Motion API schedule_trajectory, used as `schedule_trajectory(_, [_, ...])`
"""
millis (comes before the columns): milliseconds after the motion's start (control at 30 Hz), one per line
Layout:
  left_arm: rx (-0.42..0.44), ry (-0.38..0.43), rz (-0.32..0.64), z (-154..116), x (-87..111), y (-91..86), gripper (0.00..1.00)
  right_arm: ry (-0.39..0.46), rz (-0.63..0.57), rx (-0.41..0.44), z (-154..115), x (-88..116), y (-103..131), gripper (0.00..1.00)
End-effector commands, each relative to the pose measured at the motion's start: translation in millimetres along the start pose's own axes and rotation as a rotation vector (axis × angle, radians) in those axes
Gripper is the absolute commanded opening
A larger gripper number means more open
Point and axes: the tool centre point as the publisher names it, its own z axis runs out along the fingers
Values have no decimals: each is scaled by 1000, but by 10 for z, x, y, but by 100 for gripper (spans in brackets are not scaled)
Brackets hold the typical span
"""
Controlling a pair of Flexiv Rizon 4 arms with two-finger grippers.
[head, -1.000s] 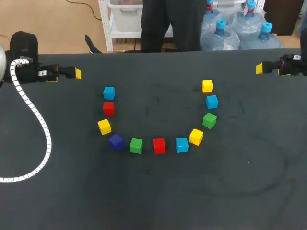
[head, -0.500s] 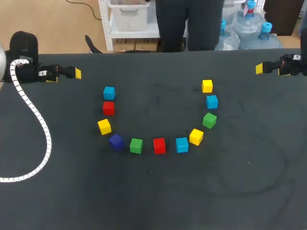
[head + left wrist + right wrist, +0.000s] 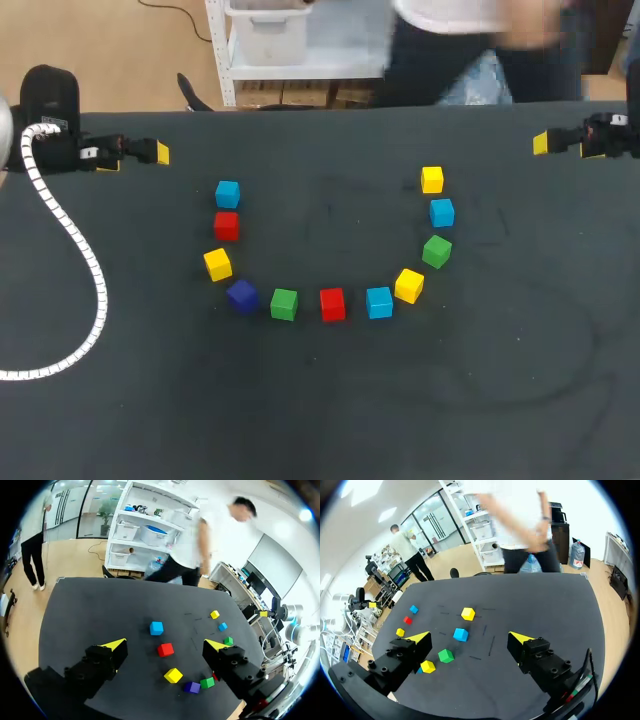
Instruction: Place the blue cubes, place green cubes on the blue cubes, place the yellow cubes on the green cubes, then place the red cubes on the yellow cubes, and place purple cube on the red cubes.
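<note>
The left hand (image 3: 165, 645) is spread wide and grips nothing. Ahead of it on the desk (image 3: 90, 610) a blue cube (image 3: 156, 627), a red cube (image 3: 165, 649), a yellow cube (image 3: 173, 675), the purple cube (image 3: 191, 687) and a green cube (image 3: 207, 682) lie in a curving line, each apart from the next. The right hand (image 3: 468, 638) is spread and grips nothing too, with a second yellow cube (image 3: 467, 613), a second blue cube (image 3: 460, 634) and a second green cube (image 3: 445, 655) lying singly on the desk ahead of it.
</note>
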Motion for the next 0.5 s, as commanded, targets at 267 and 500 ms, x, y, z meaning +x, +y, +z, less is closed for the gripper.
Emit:
schedule_trajectory(267, [47, 281, 336, 421, -224, -411, 100, -1, 1, 5, -4, 5, 9, 100])
schedule_trajectory(500, [131, 446, 536, 709, -165, -499, 100, -1, 1, 5, -4, 5, 9, 100])
